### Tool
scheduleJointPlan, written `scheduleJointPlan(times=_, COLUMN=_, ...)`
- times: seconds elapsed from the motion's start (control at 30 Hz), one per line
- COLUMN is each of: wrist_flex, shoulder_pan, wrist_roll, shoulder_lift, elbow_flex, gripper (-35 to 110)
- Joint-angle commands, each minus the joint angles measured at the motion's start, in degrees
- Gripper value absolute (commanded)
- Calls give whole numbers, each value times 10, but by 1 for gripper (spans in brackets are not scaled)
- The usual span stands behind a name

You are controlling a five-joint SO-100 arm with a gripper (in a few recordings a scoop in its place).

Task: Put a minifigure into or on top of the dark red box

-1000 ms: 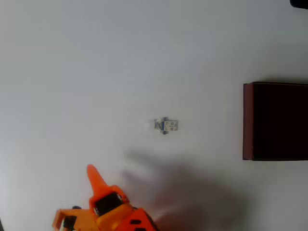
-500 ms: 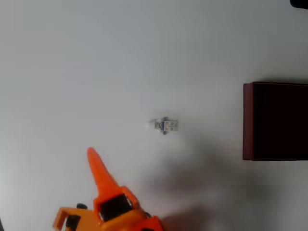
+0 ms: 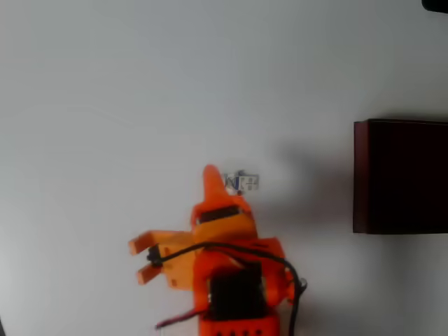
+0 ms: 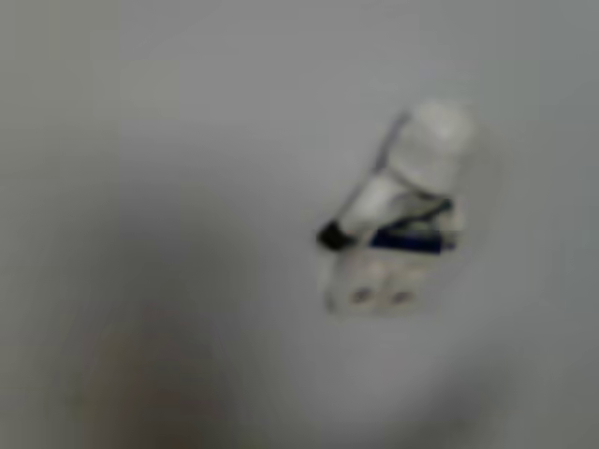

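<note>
In the last second I have swung the arm up from the bottom left corner of the overhead view toward the middle of the table point(image 3: 105, 84), and the gripper point(image 3: 171, 213) now sits right beside the minifigure point(image 3: 242, 182), where before it was well apart from it. That tells me the approach is nearly done and the grasp itself is what comes next; nothing is picked up yet. The minifigure has not shifted: it lies flat on the white surface near the centre, and in the wrist view it shows close up and blurred, white head uppermost and a dark blue band across the body point(image 4: 402, 224), off to the right of that picture. The long pointed finger has its tip just left of the figure, close enough that I cannot tell whether it touches. The forked orange part out to the left is the wrist camera's mount; the fingers stand wide apart and hold nothing. As I read it, the figure lies outside the gap, to the right of the pointed finger, so I judge I must shift the gripper right before closing. The dark red box point(image 3: 360, 175) waits at the right edge, well apart from the figure, with its dark inside open to the top.
</note>
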Motion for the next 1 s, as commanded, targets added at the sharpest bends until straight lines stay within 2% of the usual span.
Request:
scheduleJointPlan(times=0.0, wrist_flex=-8, shoulder_pan=47, wrist_roll=-18, shoulder_lift=-40, elbow_flex=-32, gripper=38)
scheduleJointPlan(times=0.23, wrist_flex=-25, shoulder_pan=75, wrist_roll=48, shoulder_lift=-112, elbow_flex=-54, gripper=37)
scheduleJointPlan(times=0.5, wrist_flex=-81, shoulder_pan=48, wrist_roll=168, shoulder_lift=-101, elbow_flex=-20, gripper=31)
scheduleJointPlan(times=0.97, wrist_flex=-120, shoulder_pan=31, wrist_roll=161, shoulder_lift=-146, elbow_flex=1, gripper=30)
